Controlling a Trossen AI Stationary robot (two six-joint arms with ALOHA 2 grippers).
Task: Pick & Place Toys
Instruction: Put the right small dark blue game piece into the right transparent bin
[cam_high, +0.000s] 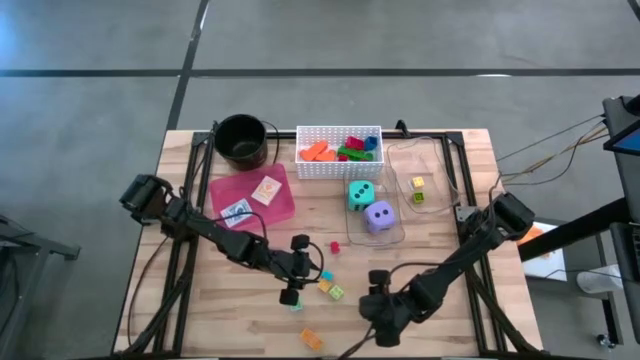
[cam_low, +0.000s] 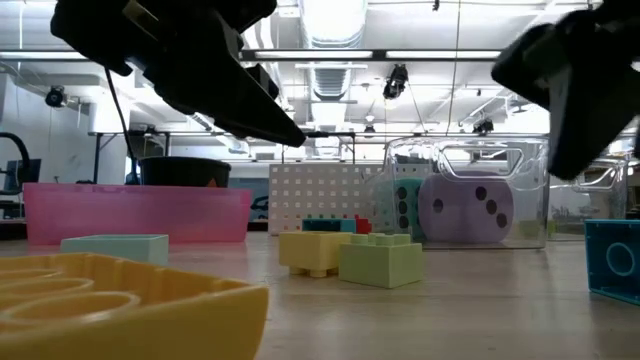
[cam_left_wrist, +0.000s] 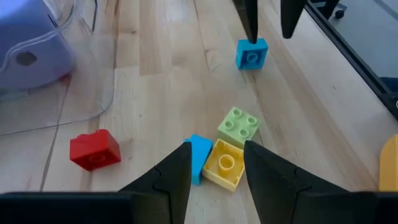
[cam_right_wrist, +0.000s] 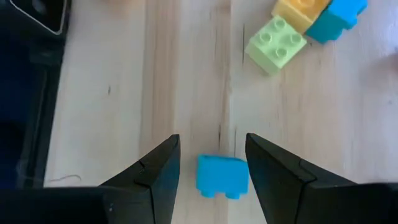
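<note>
A yellow block (cam_left_wrist: 225, 163), a blue block (cam_left_wrist: 199, 157) and a light green block (cam_left_wrist: 239, 124) lie together on the wooden table (cam_high: 450, 250). My left gripper (cam_left_wrist: 216, 168) is open low over them, its fingers on either side of the yellow and blue blocks; it also shows in the high view (cam_high: 312, 270). Another blue block (cam_right_wrist: 222, 175) lies to their right. My right gripper (cam_right_wrist: 211, 168) is open with its fingers on either side of it, and shows in the high view (cam_high: 372, 300). A red block (cam_left_wrist: 93, 149) lies apart.
A white basket (cam_high: 339, 150) holding blocks, a black pot (cam_high: 241, 140) and a pink tray (cam_high: 252, 195) with cards stand at the back. A clear tray (cam_high: 395, 232) holds a teal die (cam_high: 361, 194) and a purple die (cam_high: 379, 216). An orange block (cam_high: 311, 340) lies near the front edge.
</note>
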